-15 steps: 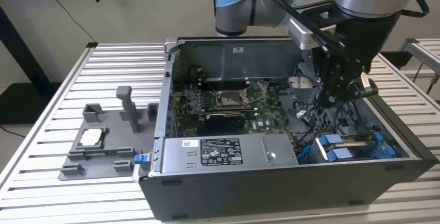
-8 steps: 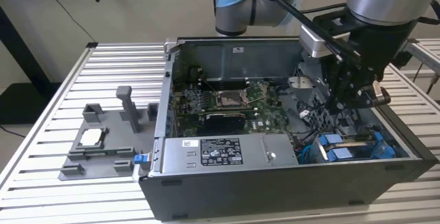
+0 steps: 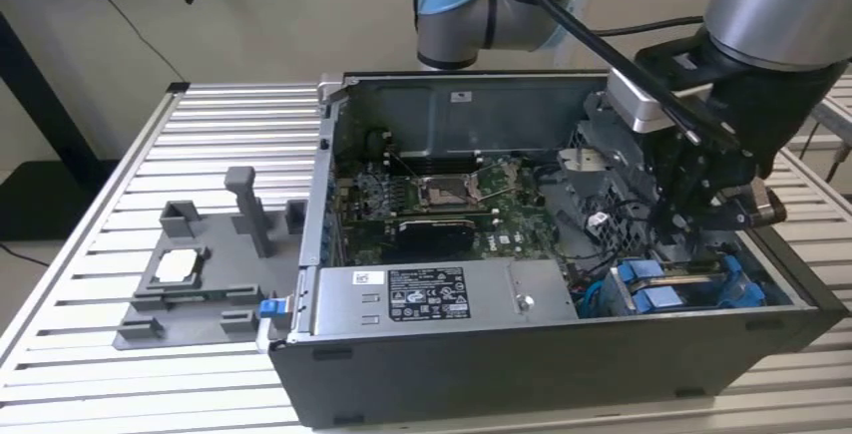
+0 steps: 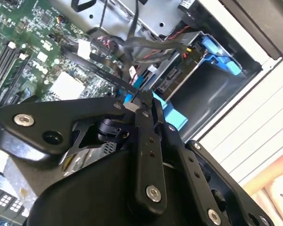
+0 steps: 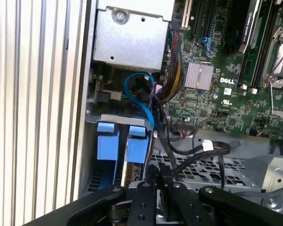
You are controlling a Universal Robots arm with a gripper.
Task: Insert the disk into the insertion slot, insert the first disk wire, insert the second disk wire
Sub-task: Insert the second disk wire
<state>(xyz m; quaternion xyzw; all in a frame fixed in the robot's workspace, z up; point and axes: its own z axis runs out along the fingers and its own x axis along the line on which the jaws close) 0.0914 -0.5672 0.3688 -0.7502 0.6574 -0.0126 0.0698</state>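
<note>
Blue-framed silver disk (image 5: 132, 150) sits in its dark grey metal slot (image 3: 692, 289) (down in the case corner). Our black end effector (image 4: 142, 102) looks pinched shut on a thin black wire (image 4: 101, 70); we should push it straight and gently.

The disk (image 3: 681, 292) sat on edge in the insertion slot (image 3: 765, 299), lower right of the exterior view, its bright blue carrier tabs showing. In the first wrist view the blue frame (image 5: 136, 148) stood lower left, beside a second blue rail, black cables draped alongside.
</note>
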